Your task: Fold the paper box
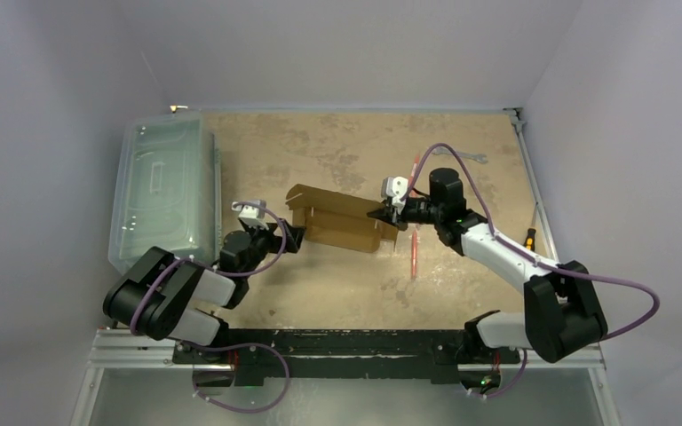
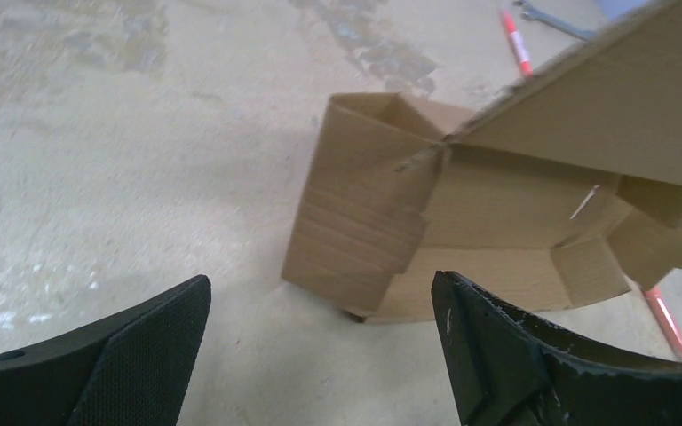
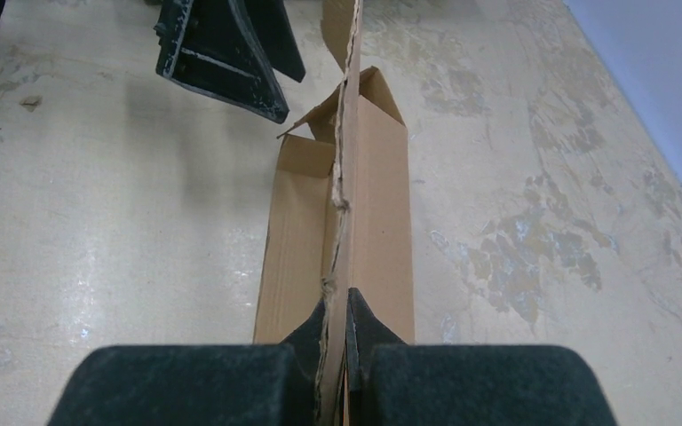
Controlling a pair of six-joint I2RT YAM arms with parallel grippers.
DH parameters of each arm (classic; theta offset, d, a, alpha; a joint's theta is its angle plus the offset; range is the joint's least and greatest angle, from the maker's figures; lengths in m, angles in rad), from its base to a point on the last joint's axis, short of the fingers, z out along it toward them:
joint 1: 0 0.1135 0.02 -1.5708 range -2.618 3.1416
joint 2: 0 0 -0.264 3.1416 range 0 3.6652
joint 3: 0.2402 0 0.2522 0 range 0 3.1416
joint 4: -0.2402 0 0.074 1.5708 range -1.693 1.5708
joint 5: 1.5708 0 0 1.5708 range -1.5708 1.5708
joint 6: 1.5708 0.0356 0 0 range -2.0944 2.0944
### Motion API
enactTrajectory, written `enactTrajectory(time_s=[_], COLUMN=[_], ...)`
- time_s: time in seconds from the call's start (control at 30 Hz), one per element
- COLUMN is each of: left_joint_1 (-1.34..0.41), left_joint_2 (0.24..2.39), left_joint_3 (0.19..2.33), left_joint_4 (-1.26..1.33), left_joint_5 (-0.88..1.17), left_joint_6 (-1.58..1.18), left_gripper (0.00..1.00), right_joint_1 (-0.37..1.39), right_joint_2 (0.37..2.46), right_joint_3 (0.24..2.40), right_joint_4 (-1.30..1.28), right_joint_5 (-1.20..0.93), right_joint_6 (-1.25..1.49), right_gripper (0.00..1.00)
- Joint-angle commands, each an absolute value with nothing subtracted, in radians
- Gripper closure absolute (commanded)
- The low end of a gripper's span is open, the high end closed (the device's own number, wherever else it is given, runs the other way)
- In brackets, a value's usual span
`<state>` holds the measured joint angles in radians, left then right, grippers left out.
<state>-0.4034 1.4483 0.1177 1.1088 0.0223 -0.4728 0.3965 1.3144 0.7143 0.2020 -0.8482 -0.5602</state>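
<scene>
Pinching paper box [image 3: 382, 204], right jaws

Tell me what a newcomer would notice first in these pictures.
The half-folded brown cardboard box sits in the middle of the table, with the right hand shut on the edge of one raised panel. The left hand hangs wide open just beside the box's left end, holding nothing. A big clear plastic bin lies along the table's left edge.

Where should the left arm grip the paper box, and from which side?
Probably the end wall of the paper box, from the left: it faces the open left jaws, while the right jaws pinch the raised panel at the other end.
</scene>
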Motion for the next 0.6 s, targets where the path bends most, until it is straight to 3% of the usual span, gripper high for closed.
enactTrajectory(time_s=[0.0, 0.57], left_joint_1=[-0.390, -0.305], left_joint_2=[1.457, 1.653], left_joint_3=[0.113, 0.209], left_joint_4=[1.265, 1.378], left_joint_5=[0.137, 0.308], left_joint_6=[-0.425, -0.419], left_gripper=[0.04, 0.03], right_joint_1=[0.391, 0.390], right_joint_2=[1.322, 1.340], right_joint_3=[0.752, 0.766], right_joint_4=[0.190, 0.174], right_joint_5=[-0.847, -0.848], right_joint_6=[-0.554, -0.552], right_gripper=[1.00, 1.00])
